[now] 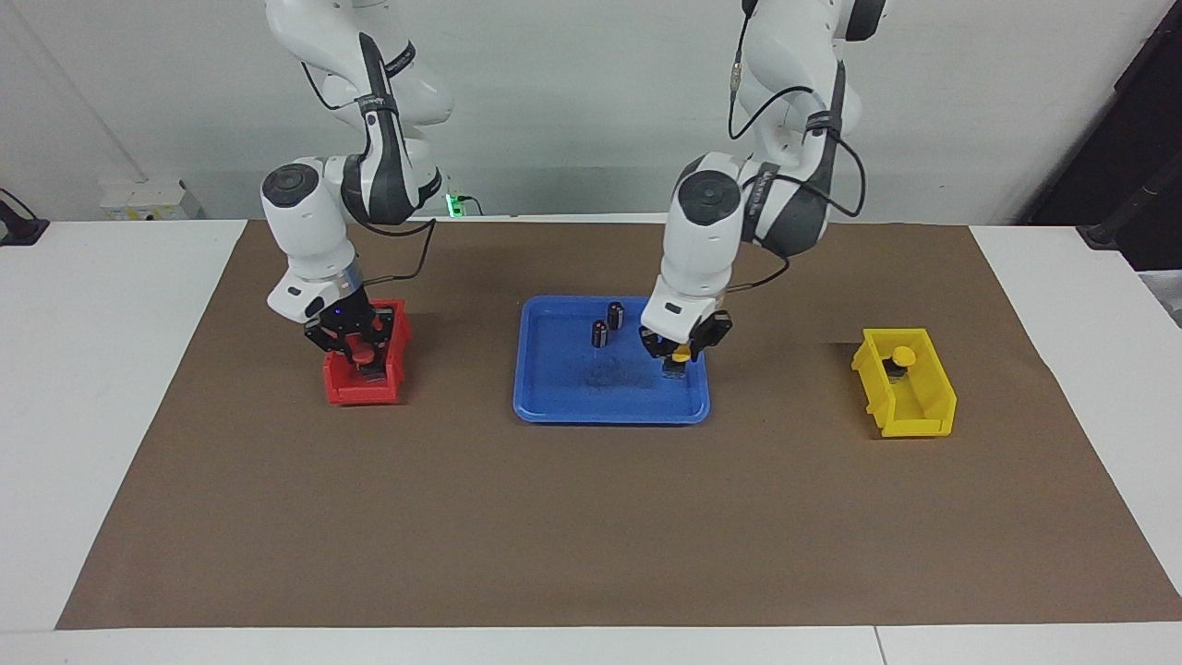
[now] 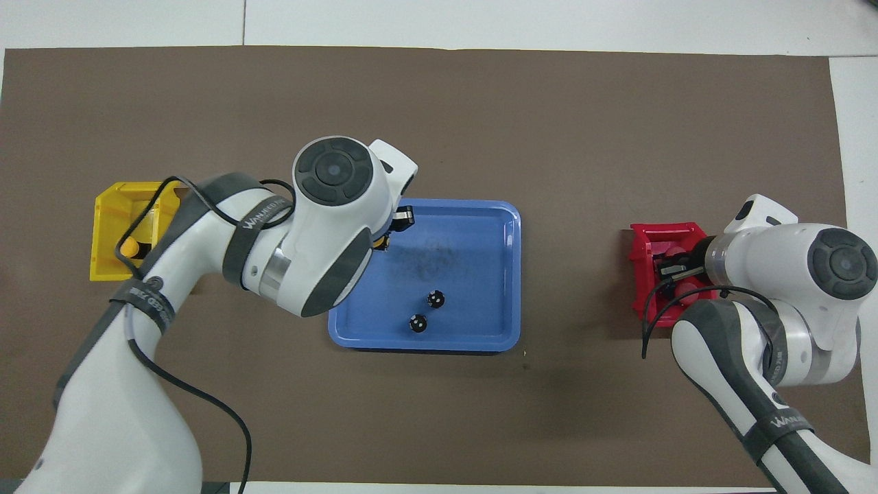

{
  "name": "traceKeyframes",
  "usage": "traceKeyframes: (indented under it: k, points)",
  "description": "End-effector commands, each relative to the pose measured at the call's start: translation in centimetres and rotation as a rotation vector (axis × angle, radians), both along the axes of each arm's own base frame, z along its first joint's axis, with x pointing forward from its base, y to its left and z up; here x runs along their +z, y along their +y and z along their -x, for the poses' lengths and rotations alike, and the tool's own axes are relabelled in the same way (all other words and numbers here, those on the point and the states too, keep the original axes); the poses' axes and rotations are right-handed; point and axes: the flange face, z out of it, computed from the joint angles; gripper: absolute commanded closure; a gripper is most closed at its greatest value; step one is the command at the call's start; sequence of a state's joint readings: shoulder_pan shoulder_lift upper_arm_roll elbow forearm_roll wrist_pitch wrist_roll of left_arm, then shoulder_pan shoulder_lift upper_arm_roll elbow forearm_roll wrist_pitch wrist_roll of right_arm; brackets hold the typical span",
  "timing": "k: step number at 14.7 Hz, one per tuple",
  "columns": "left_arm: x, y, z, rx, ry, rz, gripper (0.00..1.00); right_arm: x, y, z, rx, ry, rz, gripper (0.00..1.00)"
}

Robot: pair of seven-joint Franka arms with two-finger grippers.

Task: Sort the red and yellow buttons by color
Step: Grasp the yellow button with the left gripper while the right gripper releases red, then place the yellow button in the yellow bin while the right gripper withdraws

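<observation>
My left gripper (image 1: 680,358) is over the blue tray (image 1: 554,397), at the tray's end toward the left arm. It is shut on a yellow button (image 1: 681,353), whose dark body hangs well clear of the tray floor. A second yellow button (image 1: 902,356) stands in the yellow bin (image 1: 914,416); it also shows in the overhead view (image 2: 129,248). My right gripper (image 1: 358,356) is down inside the red bin (image 1: 355,390), letting go of a red button (image 1: 360,350). The other red button shows in the overhead view.
Two small black cylinders (image 1: 615,316) (image 1: 599,333) stand in the tray, nearer to the robots than the left gripper. The bins sit at opposite ends of the brown mat (image 1: 591,517), the yellow one toward the left arm's end.
</observation>
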State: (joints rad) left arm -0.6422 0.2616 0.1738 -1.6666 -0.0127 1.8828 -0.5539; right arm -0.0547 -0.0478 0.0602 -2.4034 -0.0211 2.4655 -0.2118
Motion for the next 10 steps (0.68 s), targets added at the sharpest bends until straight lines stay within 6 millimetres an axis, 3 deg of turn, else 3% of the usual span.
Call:
traceKeyframes:
  k: [1, 3, 5, 7, 10]
  points:
    - [4.2, 11.1, -2.5, -0.054, 0.03, 0.006, 0.99, 2.2, -0.3, -1.1, -0.008, 0.022, -0.008, 0.31]
    - [5.6, 19.0, -4.7, -0.075, 0.015, 0.017, 0.99, 5.7, -0.3, -2.2, -0.017, 0.053, -0.007, 0.27]
    - [5.7, 24.3, -5.8, -0.113, -0.007, 0.019, 0.99, 9.9, -0.3, -2.4, -0.026, 0.065, -0.006, 0.16]
    - [4.9, 29.6, -6.3, -0.168, -0.033, 0.018, 0.99, 15.2, -0.2, -2.1, -0.06, 0.086, -0.005, 0.0]
    - [2.0, 33.0, -6.3, -0.196, -0.064, 0.011, 0.99, 23.9, -1.5, -1.8, -0.09, 0.149, -0.006, 0.0]
